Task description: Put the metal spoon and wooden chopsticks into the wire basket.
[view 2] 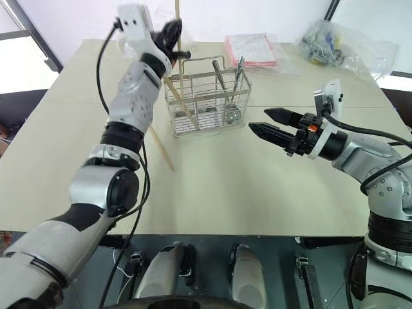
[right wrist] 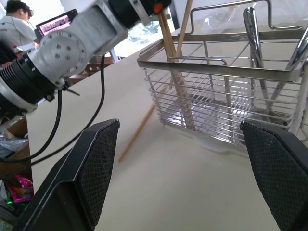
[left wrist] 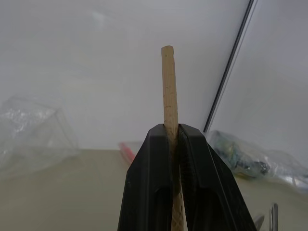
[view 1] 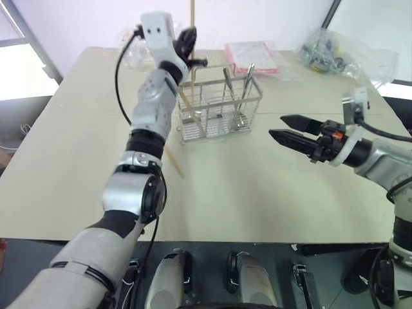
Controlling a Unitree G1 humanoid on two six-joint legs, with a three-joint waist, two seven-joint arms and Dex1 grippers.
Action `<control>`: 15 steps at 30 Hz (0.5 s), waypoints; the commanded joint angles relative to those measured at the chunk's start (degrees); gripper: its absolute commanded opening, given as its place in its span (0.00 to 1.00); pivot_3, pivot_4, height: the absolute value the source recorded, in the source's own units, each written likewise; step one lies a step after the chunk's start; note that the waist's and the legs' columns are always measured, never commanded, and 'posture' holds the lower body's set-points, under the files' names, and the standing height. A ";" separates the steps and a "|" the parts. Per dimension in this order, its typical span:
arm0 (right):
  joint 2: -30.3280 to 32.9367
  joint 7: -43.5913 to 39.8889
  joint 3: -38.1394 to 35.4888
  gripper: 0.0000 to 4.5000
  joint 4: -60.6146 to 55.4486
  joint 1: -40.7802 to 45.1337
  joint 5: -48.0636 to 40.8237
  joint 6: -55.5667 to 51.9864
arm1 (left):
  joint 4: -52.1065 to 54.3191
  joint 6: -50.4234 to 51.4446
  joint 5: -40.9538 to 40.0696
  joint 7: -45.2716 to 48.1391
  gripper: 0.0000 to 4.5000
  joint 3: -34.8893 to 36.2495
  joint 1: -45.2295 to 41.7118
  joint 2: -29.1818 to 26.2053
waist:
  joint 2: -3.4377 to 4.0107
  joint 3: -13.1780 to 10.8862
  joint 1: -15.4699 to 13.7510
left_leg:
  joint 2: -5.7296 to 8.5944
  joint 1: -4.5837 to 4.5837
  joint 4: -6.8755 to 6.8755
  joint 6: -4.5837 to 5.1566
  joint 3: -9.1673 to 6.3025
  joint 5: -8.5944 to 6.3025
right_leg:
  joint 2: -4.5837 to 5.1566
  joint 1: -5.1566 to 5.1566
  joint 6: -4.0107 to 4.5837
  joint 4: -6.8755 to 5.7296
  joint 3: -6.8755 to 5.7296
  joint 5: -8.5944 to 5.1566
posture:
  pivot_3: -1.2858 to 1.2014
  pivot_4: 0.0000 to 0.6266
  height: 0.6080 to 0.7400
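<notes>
My left gripper (view 1: pixel 191 46) is shut on a wooden chopstick (left wrist: pixel 168 86) held upright over the left end of the wire basket (view 1: pixel 219 106). The stick's top rises past the fingers, and its lower end reaches into the basket (right wrist: pixel 216 72). A second chopstick (view 1: pixel 187 106) leans inside that left compartment. Another chopstick (view 1: pixel 174 164) lies flat on the table, in front of the basket and to its left. The metal spoon (view 1: pixel 247 80) stands handle-up in the basket's right part, beside another metal utensil (view 1: pixel 226 87). My right gripper (view 1: pixel 286 129) hovers open to the right of the basket, pointing at it.
A pink packet (view 1: pixel 251 56) lies behind the basket. Clear plastic bags sit at the table's far right (view 1: pixel 341 55) and far left (view 1: pixel 138 55). The table (view 1: pixel 257 193) has bare room in front of the basket. A person (right wrist: pixel 14 19) sits by a screen beyond the table.
</notes>
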State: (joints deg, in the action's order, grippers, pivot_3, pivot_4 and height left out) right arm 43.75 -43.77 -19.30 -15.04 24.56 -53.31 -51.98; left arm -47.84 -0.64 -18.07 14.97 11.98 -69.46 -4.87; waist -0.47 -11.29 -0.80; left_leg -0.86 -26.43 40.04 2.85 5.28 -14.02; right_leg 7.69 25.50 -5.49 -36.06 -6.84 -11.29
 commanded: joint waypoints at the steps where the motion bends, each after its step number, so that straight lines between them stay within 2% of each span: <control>1: 0.82 -0.47 -1.55 0.92 -0.57 1.08 -0.70 1.20 | 7.26 1.13 0.12 0.11 0.01 -0.83 0.57 0.21 | 0.00 0.00 0.00 | -0.01 -0.01 0.00 0.00 0.00 0.00 | 0.00 0.01 0.00 0.00 0.00 0.00 | 0.52 0.24 0.69; 2: 0.79 -0.51 -1.39 0.92 -0.30 1.30 -0.58 1.29 | 8.35 1.52 0.19 -0.13 0.01 -0.86 1.08 0.24 | 0.00 0.00 0.00 | -0.01 -0.01 0.00 0.00 0.01 0.00 | 0.00 0.01 0.00 0.00 0.00 0.00 | 0.52 0.24 0.69; 3: 0.67 -0.52 -1.18 0.92 0.01 1.62 -0.44 1.38 | 9.76 2.11 0.01 -0.17 0.18 -0.83 1.65 0.34 | 0.00 0.00 -0.04 | 0.00 -0.01 0.01 0.00 0.01 0.00 | 0.01 0.01 0.00 0.00 0.01 0.00 | 0.52 0.24 0.69; 5: 0.42 -0.58 -0.75 0.92 0.65 2.26 -0.18 1.55 | 12.85 3.63 -0.45 -0.32 0.35 -0.81 2.73 0.52 | 0.00 0.00 -0.09 | 0.00 -0.01 0.02 0.00 0.00 0.00 | 0.01 0.00 0.00 0.01 0.00 0.00 | 0.52 0.24 0.69; 10: 0.04 -1.29 0.49 0.92 2.28 3.47 0.49 2.23 | 22.77 9.52 -1.80 -1.60 0.94 -0.57 5.31 0.12 | 0.00 0.00 -0.01 | 0.00 0.00 0.02 0.01 0.00 -0.01 | 0.01 -0.02 0.00 0.00 0.01 0.00 | 0.52 0.24 0.69; 11: 0.02 -1.45 0.76 0.92 2.61 3.65 0.64 2.41 | 25.20 11.12 -2.12 -2.09 0.99 -0.50 5.63 -0.25 | 0.00 0.00 -0.01 | 0.00 0.00 0.02 0.01 0.00 0.00 | 0.01 -0.02 0.00 0.00 0.01 0.00 | 0.52 0.24 0.69; 15: 0.01 -2.21 1.71 0.92 4.10 4.63 1.37 3.00 | 37.99 21.62 -4.93 -5.03 0.99 0.74 4.89 -3.61 | 0.01 0.00 0.04 | -0.01 -0.01 0.02 0.01 0.00 0.00 | 0.00 -0.01 0.00 0.00 0.01 0.00 | 0.52 0.24 0.69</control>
State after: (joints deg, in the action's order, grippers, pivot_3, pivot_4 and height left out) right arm 43.65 -45.33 -17.04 -10.82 27.69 -52.14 -50.22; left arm -16.49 17.34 -21.33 11.30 11.94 -62.65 -6.86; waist -0.46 -11.29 -0.76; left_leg -0.87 -26.43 40.05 2.86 5.28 -14.02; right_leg 7.69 25.49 -5.49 -36.06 -6.83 -11.29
